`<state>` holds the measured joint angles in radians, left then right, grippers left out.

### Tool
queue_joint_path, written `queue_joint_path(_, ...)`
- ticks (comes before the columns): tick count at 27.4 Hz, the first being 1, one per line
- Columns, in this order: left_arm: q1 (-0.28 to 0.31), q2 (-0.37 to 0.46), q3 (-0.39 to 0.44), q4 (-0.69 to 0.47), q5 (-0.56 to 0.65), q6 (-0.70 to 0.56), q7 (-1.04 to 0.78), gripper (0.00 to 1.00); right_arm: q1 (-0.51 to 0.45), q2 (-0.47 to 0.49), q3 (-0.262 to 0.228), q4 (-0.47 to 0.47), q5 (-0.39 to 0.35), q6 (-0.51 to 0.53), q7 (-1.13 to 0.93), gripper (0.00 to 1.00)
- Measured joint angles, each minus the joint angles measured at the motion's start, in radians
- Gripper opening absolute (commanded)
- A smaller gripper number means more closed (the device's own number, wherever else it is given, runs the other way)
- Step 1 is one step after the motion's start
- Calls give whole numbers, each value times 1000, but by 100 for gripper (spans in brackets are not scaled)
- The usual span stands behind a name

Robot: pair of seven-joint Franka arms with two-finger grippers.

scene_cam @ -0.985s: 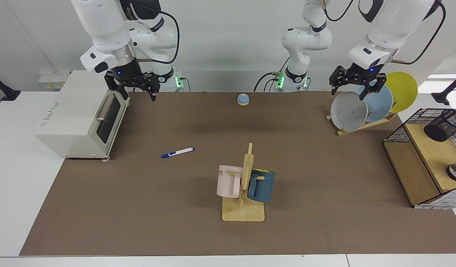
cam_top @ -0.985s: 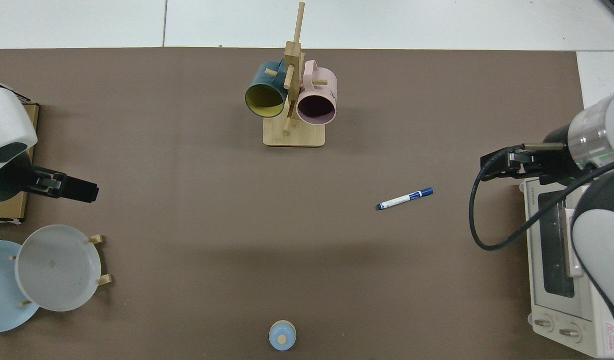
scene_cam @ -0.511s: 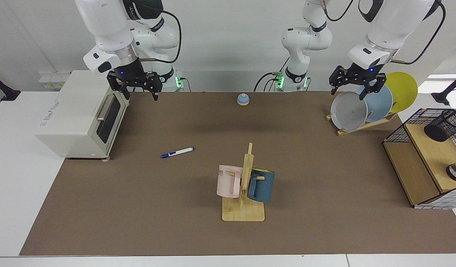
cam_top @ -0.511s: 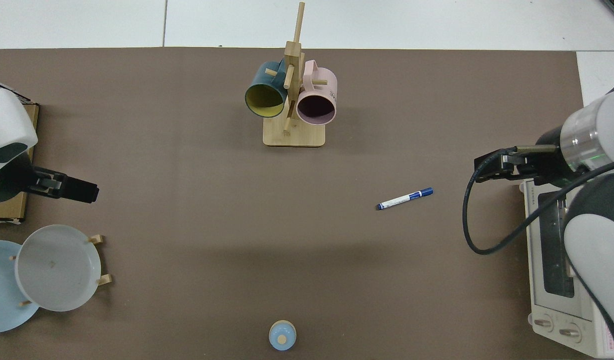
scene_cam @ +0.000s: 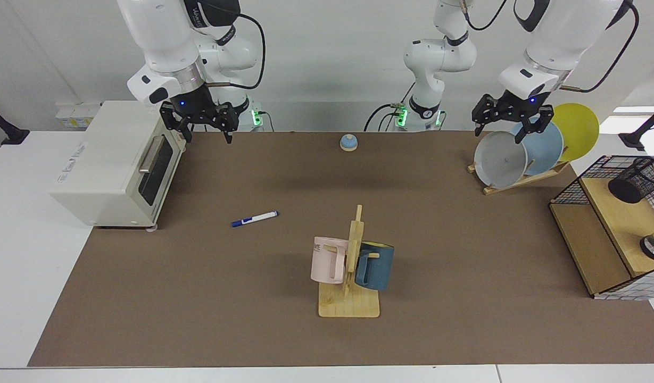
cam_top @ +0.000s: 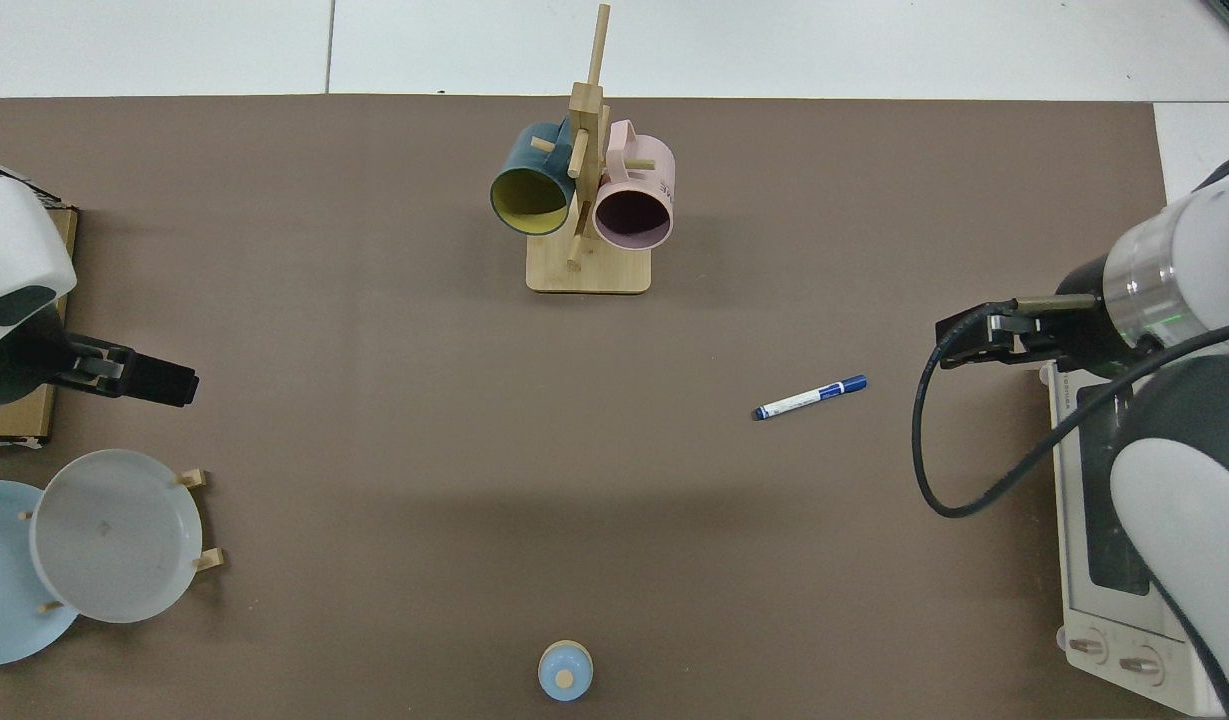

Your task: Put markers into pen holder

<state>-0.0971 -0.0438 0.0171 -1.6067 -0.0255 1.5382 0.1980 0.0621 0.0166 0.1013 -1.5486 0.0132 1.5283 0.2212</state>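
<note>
The marker lies flat on the brown mat, well apart from everything else. In the facing view its long axis runs nearly across the picture, tilted a little: the blue cap end points toward the toaster oven and sits slightly nearer the camera, while the dark tip end points toward the mug tree. In the top view the marker shows the same slant, cap toward the oven side. Bare mat surrounds it on all sides, with open room between it and the oven's front and more between it and the mug tree.

The pen holder lies tipped on its side on the upper wooden shelf of the wire basket, far across the mat from the marker, past the mug tree; its closed base faces the mat.

The right gripper hangs above the mat's far edge, just beside the oven's far corner, fingers spread wide and holding nothing. The left gripper waits above the grey plate in the plate rack, also open and empty. A small blue bell sits at the mat's far edge, well clear of the marker.
</note>
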Motion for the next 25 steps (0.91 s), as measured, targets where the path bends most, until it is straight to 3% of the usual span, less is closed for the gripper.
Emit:
queue_joint_path(6, 0, 0, 0, 0, 0, 0, 0, 100, 0, -3, -1, -36, 0, 54, 113, 99)
queue_joint_path(17, 0, 0, 0, 0, 0, 0, 0, 100, 2, 13, 1, -181, 1, 262, 731, 99)
queue_joint_path(25, 0, 0, 0, 0, 0, -7, 0, 100, 22, 108, 2, -217, 2, 315, 1061, 99)
